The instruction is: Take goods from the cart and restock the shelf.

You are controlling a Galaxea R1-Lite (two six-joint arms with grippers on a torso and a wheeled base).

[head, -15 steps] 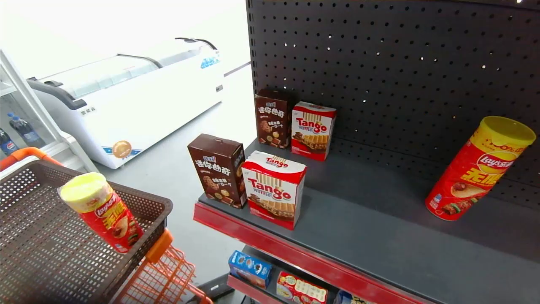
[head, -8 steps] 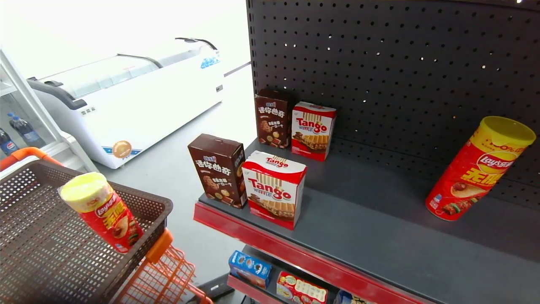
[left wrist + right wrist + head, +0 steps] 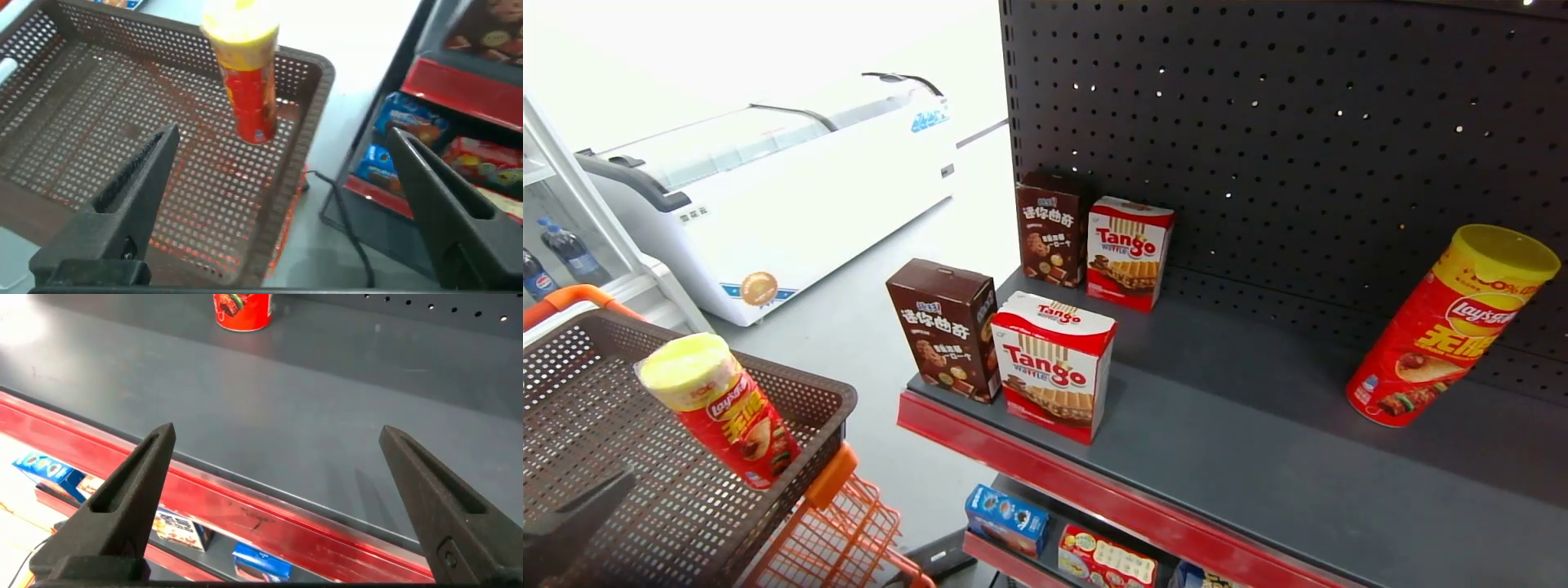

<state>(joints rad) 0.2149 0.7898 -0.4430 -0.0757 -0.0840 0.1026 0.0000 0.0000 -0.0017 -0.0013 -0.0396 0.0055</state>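
A red chips can with a yellow lid (image 3: 719, 408) stands tilted in the brown cart basket (image 3: 792, 384), against its wall nearest the shelf. My left gripper (image 3: 282, 133) hangs open above the basket, short of that chips can (image 3: 245, 82). One of its fingers (image 3: 584, 506) shows at the basket's near side. A second chips can (image 3: 1450, 327) stands upright in front of the pegboard on the grey shelf (image 3: 1258, 441). My right gripper (image 3: 278, 431) is open above the shelf's front part, with this can (image 3: 243, 309) farther back.
Two wafer boxes (image 3: 1054, 367) (image 3: 1129, 253) and two brown cookie boxes (image 3: 947, 327) (image 3: 1049, 229) stand at the shelf's left end. A wide stretch of shelf board separates them from the can. Goods (image 3: 1006, 518) sit on the lower shelf. A white freezer (image 3: 768, 188) stands beyond the cart.
A finger of my left gripper has come into the head view at the bottom left, over the basket. The cans and boxes have not moved.
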